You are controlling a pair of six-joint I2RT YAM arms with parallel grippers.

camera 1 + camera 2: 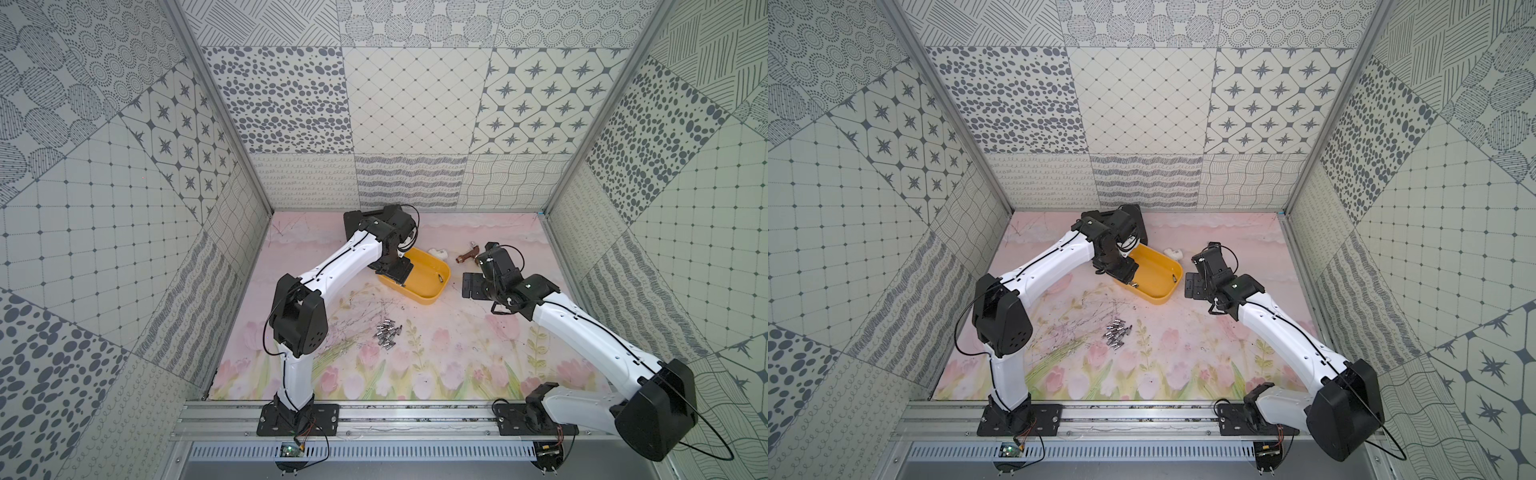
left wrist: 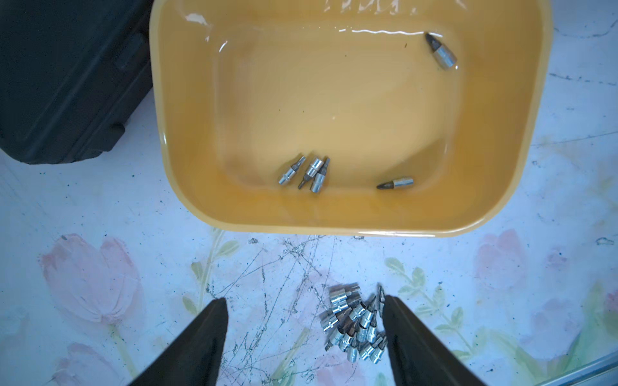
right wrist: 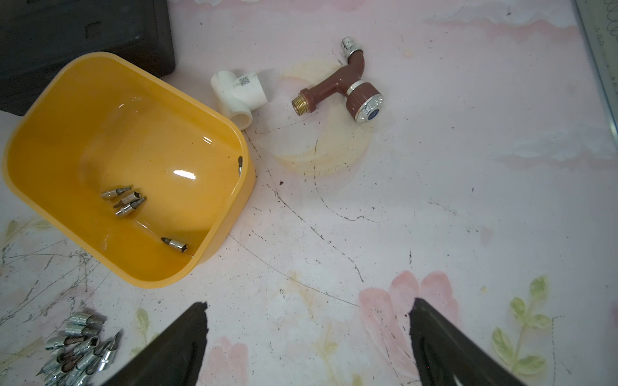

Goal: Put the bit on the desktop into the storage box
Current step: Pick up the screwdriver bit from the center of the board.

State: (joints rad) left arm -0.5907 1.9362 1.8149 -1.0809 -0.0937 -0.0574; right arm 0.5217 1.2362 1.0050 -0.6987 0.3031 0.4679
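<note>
Lab test booth: patterned wall panels [image 1: 415, 99], aluminium frame [image 1: 415, 417].

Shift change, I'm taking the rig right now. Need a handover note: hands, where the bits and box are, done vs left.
Left hand: open, empty, above the near side of the storage box.
Right hand: open, empty, over the bare desktop beside the box.
Done: five bits lie in the box: a cluster of three, a single bit close by, and a corner bit.
Left: the pile of bits on the desktop in front of the box; they overlap too much to count exactly.
The left hand is nearer the pile, so it probably takes the next pick.
</note>
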